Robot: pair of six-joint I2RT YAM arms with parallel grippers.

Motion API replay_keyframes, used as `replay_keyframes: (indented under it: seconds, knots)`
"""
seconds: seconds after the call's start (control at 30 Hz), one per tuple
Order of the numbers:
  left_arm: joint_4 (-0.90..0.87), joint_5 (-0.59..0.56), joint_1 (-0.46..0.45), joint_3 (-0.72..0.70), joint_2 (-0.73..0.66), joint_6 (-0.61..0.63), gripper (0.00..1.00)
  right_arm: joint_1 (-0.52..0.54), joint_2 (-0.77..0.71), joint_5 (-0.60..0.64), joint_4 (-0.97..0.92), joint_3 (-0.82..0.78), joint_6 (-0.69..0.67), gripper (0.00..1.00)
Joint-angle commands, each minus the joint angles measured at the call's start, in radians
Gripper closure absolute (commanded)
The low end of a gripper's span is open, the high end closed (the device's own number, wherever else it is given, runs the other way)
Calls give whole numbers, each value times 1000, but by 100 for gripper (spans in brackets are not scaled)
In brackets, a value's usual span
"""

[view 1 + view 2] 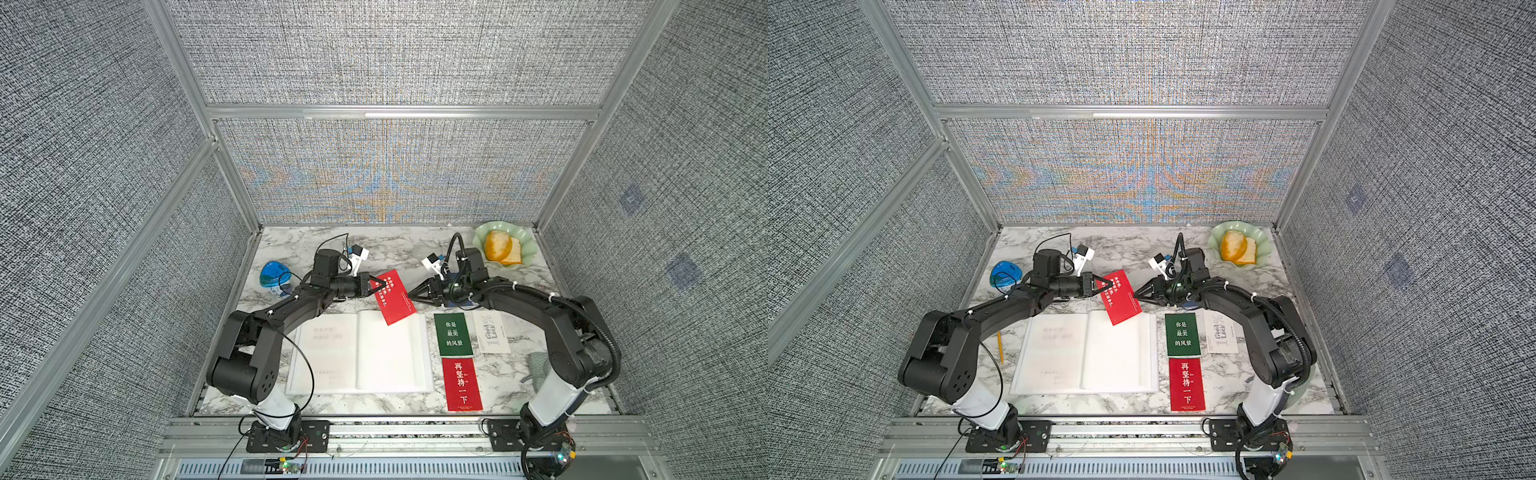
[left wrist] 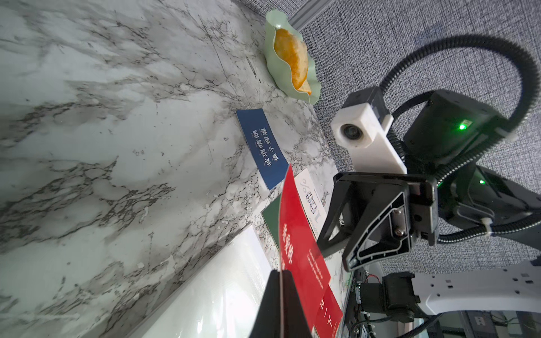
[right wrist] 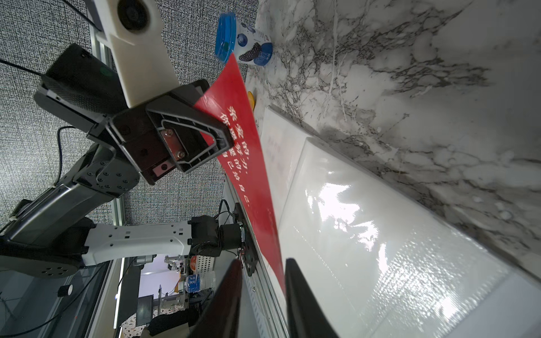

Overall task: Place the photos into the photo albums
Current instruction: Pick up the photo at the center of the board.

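My left gripper (image 1: 381, 285) is clamped on the left edge of the held red card (image 1: 395, 297), just left of centre in both top views. The left wrist view shows the pads pressed together with the card running between them. My right gripper (image 1: 410, 294) faces it from the other side with its jaws apart. In the right wrist view its fingers (image 3: 231, 292) stand on either side of the card's right edge, with a gap showing on both sides.

The card hangs tilted between my two grippers. Its lower corner overlaps the top edge of the album's right-hand page, and I cannot tell whether it touches the paper. The album (image 1: 386, 361) lies open and flat in the lower centre, with its long edges parallel to the front rail.

Just right of the album lie the green card (image 1: 454, 334) and the Good Luck card (image 1: 492, 332), with the second red card (image 1: 463, 384) below the green one. The blue card (image 2: 262, 146) lies on the marble under my right wrist.

Bare table (image 1: 395, 249) stretches across the upper middle of the frame, between the blue-lidded cup (image 1: 274, 278) at the left and the green dish (image 1: 524, 249) at the upper right. A yellow spoon (image 1: 1000, 347) lies beside the album's left edge.
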Motion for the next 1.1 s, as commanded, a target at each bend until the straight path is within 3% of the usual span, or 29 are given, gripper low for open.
replay_keyframes:
  seconds: [0.0, 0.2, 0.33, 0.57, 1.07]
  knots:
    - [133, 2, 24, -37, -26, -116, 100, -8, -24, 31, 29, -18, 23, 62]
    - [404, -55, 62, -179, -78, -354, 100, 31, -60, 111, 192, -97, 159, 55]
    - [499, -168, 65, -264, -127, -449, 100, 90, -55, 158, 350, -157, 269, 51]
    - [577, -287, 65, -365, -203, -521, 100, 154, 25, 182, 623, -176, 461, 47]
    - [604, -364, 65, -465, -276, -551, 100, 233, 140, 217, 714, -49, 560, 47]
